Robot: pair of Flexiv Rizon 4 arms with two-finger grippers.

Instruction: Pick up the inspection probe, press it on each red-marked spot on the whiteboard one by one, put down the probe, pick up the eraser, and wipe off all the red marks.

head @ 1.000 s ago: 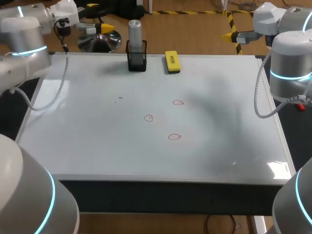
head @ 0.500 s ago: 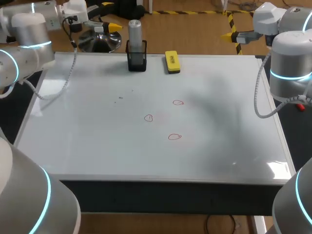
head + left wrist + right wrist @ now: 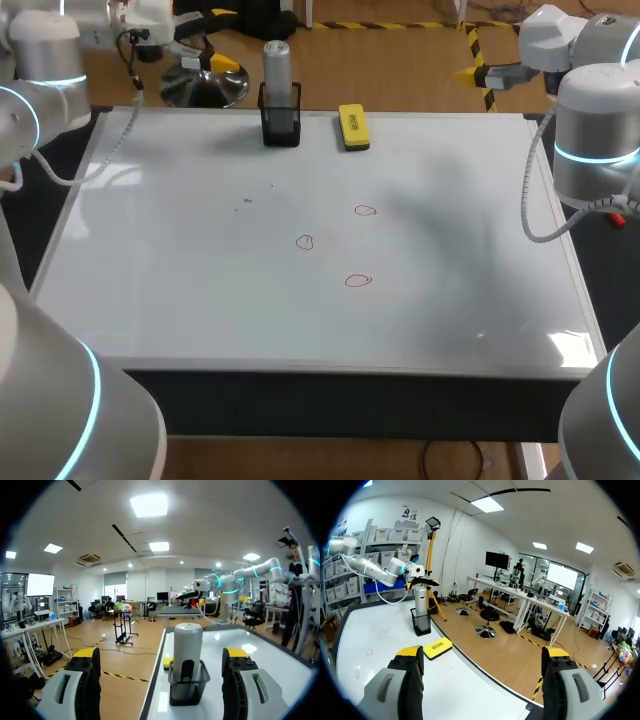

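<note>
The silver inspection probe stands upright in a black holder at the whiteboard's far edge. The yellow eraser lies just right of it. Three red circles are drawn mid-board. My left gripper hovers open beyond the far left corner, pointing at the probe. In the left wrist view the probe stands ahead, between the wide-open fingers of the gripper. My right gripper hangs open past the far right corner; its view shows probe and eraser.
The whiteboard covers most of the tabletop, with a few faint dark specks left of the circles. My two arms flank its left and right sides.
My left arm has shifted a little at the far left corner, its gripper staying aimed at the probe. The right arm, probe and eraser have not moved.
</note>
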